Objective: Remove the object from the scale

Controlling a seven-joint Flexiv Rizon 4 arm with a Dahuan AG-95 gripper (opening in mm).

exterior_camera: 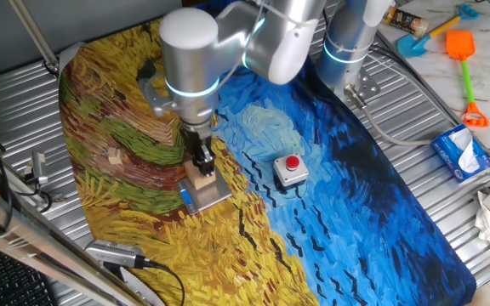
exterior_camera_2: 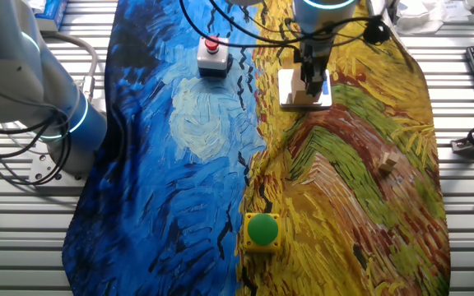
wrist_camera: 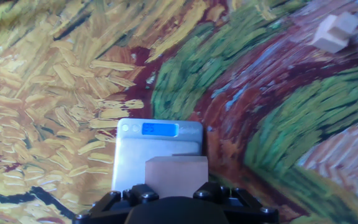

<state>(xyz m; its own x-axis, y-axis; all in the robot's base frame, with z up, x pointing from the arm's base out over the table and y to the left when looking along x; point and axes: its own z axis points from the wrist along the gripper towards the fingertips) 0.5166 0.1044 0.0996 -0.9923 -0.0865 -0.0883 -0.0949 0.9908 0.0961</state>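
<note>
The object, a light tan wooden block (exterior_camera: 201, 181), is held just above the scale (exterior_camera: 217, 194), a thin grey-silver plate with a blue strip (exterior_camera: 185, 198) on its left edge. My gripper (exterior_camera: 200, 164) reaches straight down onto the block, its fingers on either side of the upper part, and looks shut on it. The block is lifted off the plate. In the hand view the block (wrist_camera: 176, 174) fills the bottom centre between the dark finger bases, above the scale (wrist_camera: 129, 158) with its lit blue display (wrist_camera: 160, 129). The other fixed view shows the gripper (exterior_camera_2: 312, 82) over the scale (exterior_camera_2: 290, 100).
A grey box with a red button (exterior_camera: 291, 170) sits to the right of the scale. A small pale wooden piece (exterior_camera: 114, 156) lies to the left on the painted cloth. A green button on a yellow box (exterior_camera_2: 262, 230) is at the near cloth edge.
</note>
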